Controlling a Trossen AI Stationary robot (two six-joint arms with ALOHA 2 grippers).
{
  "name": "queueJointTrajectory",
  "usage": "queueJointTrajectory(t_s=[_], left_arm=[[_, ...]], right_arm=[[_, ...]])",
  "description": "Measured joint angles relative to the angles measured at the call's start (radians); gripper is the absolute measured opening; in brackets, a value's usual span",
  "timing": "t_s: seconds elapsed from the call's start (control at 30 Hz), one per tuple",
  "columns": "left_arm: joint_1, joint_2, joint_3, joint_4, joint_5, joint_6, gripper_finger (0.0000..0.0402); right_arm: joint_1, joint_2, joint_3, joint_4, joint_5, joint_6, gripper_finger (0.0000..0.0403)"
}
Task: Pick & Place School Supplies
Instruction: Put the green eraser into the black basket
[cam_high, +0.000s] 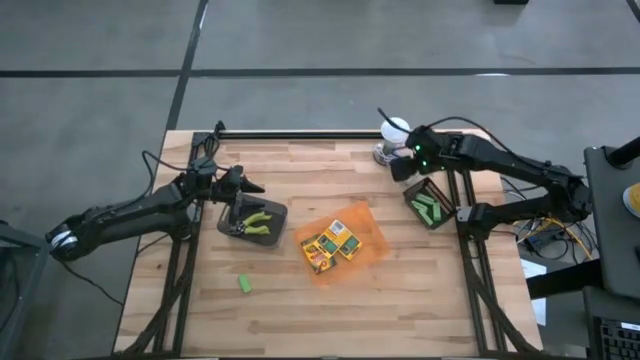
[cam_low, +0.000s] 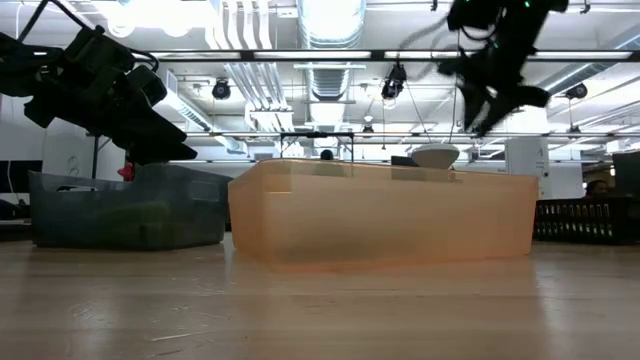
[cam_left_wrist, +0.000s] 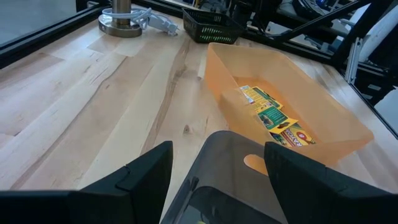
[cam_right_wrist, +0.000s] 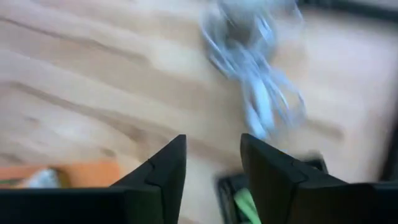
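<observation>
Several yellow-and-green crayon boxes lie flat in the orange tray. One plier-like tool with yellow and green handles lies in a grey bin. Green stubby pieces lie in a black basket, and one more green piece lies on the bare table. My left gripper hangs open just above the grey bin's far-left rim. My right gripper is open and empty, raised above the table between the lamp and the black basket, its fingers pointing steeply down.
A white round-headed lamp with a coiled cable stands at the table's far edge, close to my right gripper. Bare wood lies along the near edge. Black frame rails border the table.
</observation>
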Motion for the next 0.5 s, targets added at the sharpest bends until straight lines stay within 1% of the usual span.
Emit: queueJointTrajectory(t_s=[0.13, 0.27, 0.33, 0.5], left_arm=[[0.000, 0.000, 0.000, 0.000, 0.000, 0.000, 0.0259], [0.000, 0.000, 0.000, 0.000, 0.000, 0.000, 0.0259], [0.000, 0.000, 0.000, 0.000, 0.000, 0.000, 0.0259], [0.000, 0.000, 0.000, 0.000, 0.000, 0.000, 0.0259]], right_arm=[[0.031, 0.000, 0.069, 0.119, 0.016, -0.143, 0.0163], [0.079, 0.000, 0.101, 0.214, 0.014, -0.252, 0.0180], [0.103, 0.000, 0.111, 0.251, 0.013, -0.275, 0.0188], [0.159, 0.000, 0.108, 0.376, -0.008, -0.258, 0.0203]])
